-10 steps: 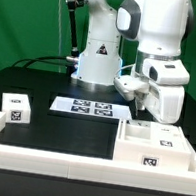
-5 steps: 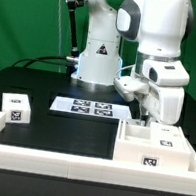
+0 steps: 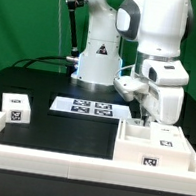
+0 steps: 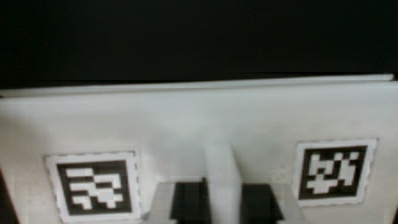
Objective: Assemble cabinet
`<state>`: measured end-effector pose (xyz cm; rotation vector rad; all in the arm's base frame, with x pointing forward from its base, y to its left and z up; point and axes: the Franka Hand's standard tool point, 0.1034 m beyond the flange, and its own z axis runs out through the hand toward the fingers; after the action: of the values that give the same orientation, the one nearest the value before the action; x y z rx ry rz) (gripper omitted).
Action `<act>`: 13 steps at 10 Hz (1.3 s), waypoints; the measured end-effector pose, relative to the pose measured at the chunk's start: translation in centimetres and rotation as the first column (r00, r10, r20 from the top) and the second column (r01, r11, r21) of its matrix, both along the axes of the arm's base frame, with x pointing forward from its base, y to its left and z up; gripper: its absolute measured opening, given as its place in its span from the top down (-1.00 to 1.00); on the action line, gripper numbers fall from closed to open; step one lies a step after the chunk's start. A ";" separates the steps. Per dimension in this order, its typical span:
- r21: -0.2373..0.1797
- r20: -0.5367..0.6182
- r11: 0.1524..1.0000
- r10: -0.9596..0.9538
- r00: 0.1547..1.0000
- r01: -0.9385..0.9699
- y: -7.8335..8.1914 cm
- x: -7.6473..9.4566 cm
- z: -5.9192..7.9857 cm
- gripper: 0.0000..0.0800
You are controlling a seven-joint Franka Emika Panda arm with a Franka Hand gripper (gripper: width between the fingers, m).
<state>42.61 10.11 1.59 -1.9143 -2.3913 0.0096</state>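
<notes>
The cabinet is a large white box frame with black-and-white tags, lying at the exterior view's right near the front rail. My gripper stands straight down over its back edge. In the wrist view the cabinet fills the lower part of the picture with two tags on it. My gripper has its two dark fingers pressed on either side of a thin white wall of the cabinet. A small white tagged box sits alone at the exterior view's left.
The marker board lies flat in front of the robot's base. A low white border rail runs along the front and the left side of the black table. The arm's white base stands behind the board.
</notes>
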 end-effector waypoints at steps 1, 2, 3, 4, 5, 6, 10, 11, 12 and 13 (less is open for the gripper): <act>-0.012 0.002 0.996 -0.085 0.996 0.085 -0.2 -0.5 0.6 0.83; -0.021 0.006 0.990 -0.138 0.990 0.138 -0.3 -1.2 1.1 0.83; -0.029 0.008 0.979 -0.203 0.979 0.203 -0.4 -1.5 1.5 0.83; -0.033 0.014 0.973 -0.229 0.973 0.229 -0.6 -1.7 1.9 0.83; -0.036 0.025 0.968 -0.248 0.968 0.249 -0.9 -1.6 2.5 0.83; -0.035 0.039 0.965 -0.257 0.966 0.258 -1.3 -1.2 3.1 0.83; -0.042 0.051 0.961 -0.271 0.961 0.274 -2.2 -0.5 4.0 0.83; -0.042 0.051 0.961 -0.272 0.961 0.274 -2.2 -0.5 4.0 0.83; -0.043 0.049 0.960 -0.273 0.961 0.276 -2.3 -0.5 4.0 0.83; -0.051 0.045 0.957 -0.283 0.958 0.285 -2.8 0.1 4.1 0.83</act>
<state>42.71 7.28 5.66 -2.2862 -2.1344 0.0260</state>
